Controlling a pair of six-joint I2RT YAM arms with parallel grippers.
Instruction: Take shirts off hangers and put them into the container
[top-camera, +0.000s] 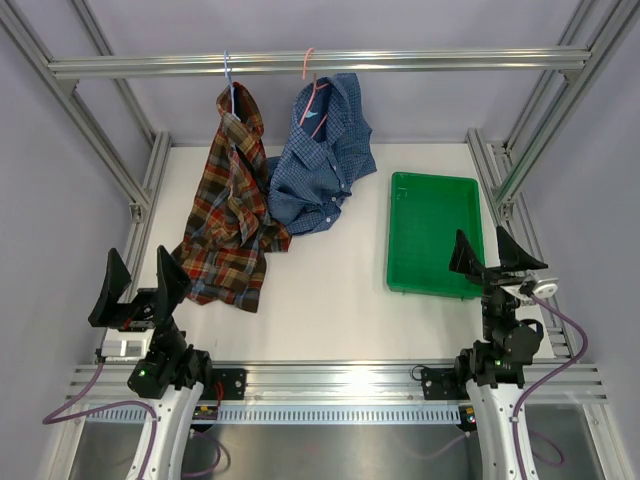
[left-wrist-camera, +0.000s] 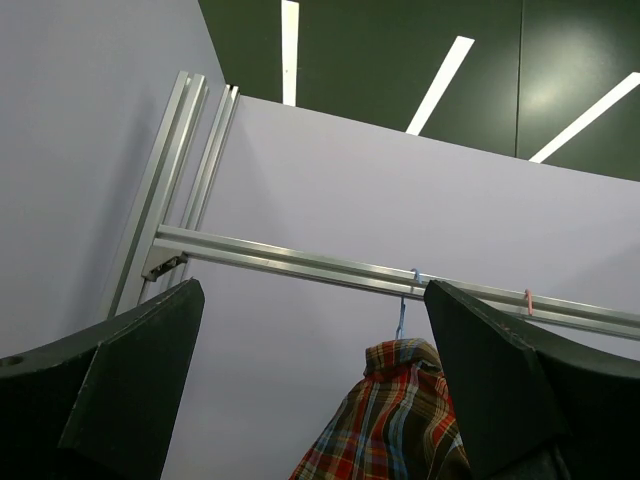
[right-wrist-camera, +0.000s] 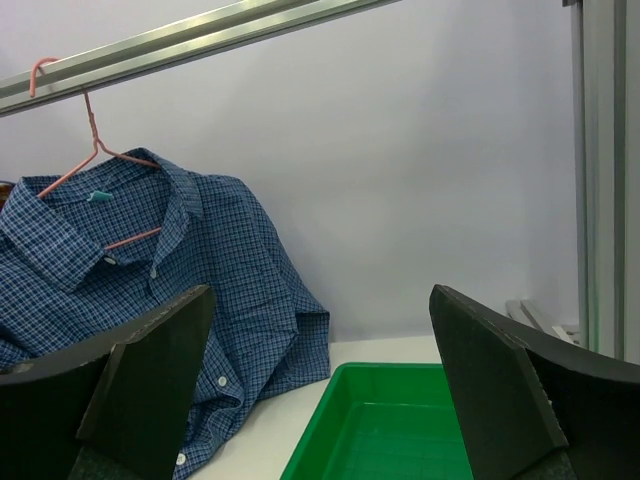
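A red-brown plaid shirt (top-camera: 228, 225) hangs from a light blue hanger (top-camera: 229, 76) on the top rail, its tail draped on the table. Beside it a blue checked shirt (top-camera: 322, 160) hangs on a pink hanger (top-camera: 312, 72). The green container (top-camera: 434, 246) lies flat at the right with nothing in it. My left gripper (top-camera: 139, 281) stands open near the front left, apart from the plaid shirt (left-wrist-camera: 395, 425). On the right, my other gripper (top-camera: 494, 250) is open at the container's near right edge. Its wrist view shows the blue shirt (right-wrist-camera: 150, 290), pink hanger (right-wrist-camera: 88, 150) and container (right-wrist-camera: 385, 430).
An aluminium frame surrounds the table, with the hanging rail (top-camera: 310, 63) across the back and upright posts at both sides. A slotted rail (top-camera: 330, 385) runs along the front by the arm bases.
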